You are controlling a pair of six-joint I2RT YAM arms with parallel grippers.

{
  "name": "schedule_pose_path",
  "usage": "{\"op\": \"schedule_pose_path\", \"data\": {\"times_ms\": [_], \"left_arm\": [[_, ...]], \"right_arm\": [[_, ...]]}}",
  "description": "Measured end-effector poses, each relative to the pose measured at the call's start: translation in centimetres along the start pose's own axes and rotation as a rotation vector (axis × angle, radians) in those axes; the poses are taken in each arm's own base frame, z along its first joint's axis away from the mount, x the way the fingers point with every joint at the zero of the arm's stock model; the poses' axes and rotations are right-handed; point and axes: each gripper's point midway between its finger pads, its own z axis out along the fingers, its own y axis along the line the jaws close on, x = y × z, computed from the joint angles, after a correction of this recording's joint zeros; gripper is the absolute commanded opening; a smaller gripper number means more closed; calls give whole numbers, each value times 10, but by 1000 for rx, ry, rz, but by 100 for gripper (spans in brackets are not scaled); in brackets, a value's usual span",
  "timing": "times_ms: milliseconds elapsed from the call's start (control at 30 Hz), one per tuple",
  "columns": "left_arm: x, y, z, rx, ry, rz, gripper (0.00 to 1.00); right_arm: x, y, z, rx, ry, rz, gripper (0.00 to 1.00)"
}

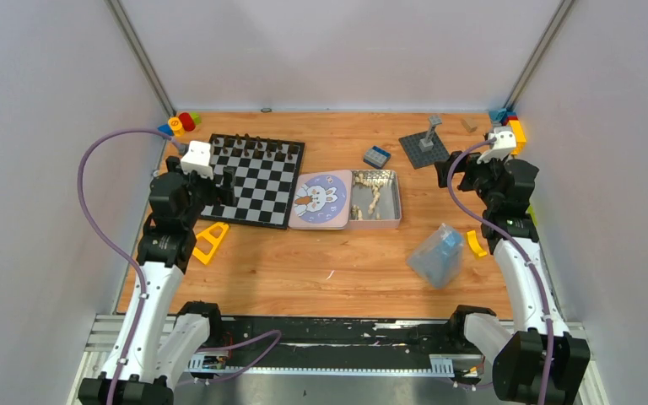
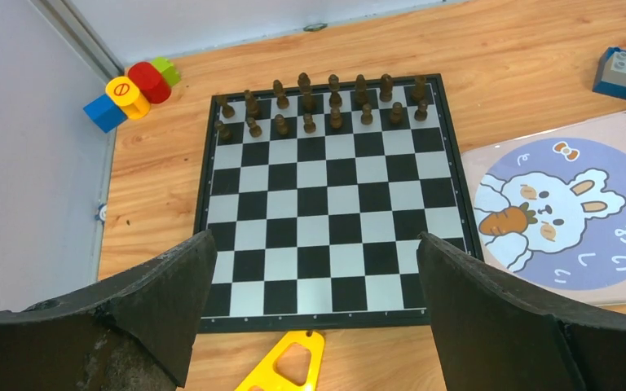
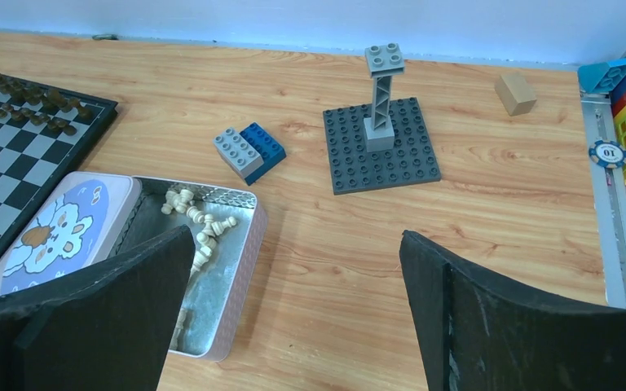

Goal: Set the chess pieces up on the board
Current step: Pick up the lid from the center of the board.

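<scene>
The board (image 1: 257, 192) lies at the left of the table, its black and white checks filling the left wrist view (image 2: 326, 204). Dark chess pieces (image 2: 318, 102) stand in two rows along its far edge (image 1: 257, 150). Pale cream chess pieces (image 3: 200, 221) lie loose in an open silver tin (image 1: 388, 215) right of the board. My left gripper (image 2: 314, 285) hangs open above the board's near edge, nothing between its fingers. My right gripper (image 3: 293, 301) is open over bare table just right of the tin (image 3: 228, 285), holding nothing.
The tin's bunny lid (image 1: 321, 200) lies between board and tin. A yellow flat piece (image 2: 289, 366) sits at the board's near edge. A grey studded plate with a tower (image 3: 383, 147), a blue-grey brick (image 3: 249, 152), a bluish clear bag (image 1: 436, 256) and coloured bricks (image 1: 181, 124) are around.
</scene>
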Motion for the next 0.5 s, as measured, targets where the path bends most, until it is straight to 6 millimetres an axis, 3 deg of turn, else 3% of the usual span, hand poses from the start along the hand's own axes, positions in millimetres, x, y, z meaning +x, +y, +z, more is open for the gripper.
{"op": "schedule_pose_path", "data": {"times_ms": [500], "left_arm": [[7,0,5,3,26,0,100]], "right_arm": [[3,8,0,-51,12,-9,99]]}}
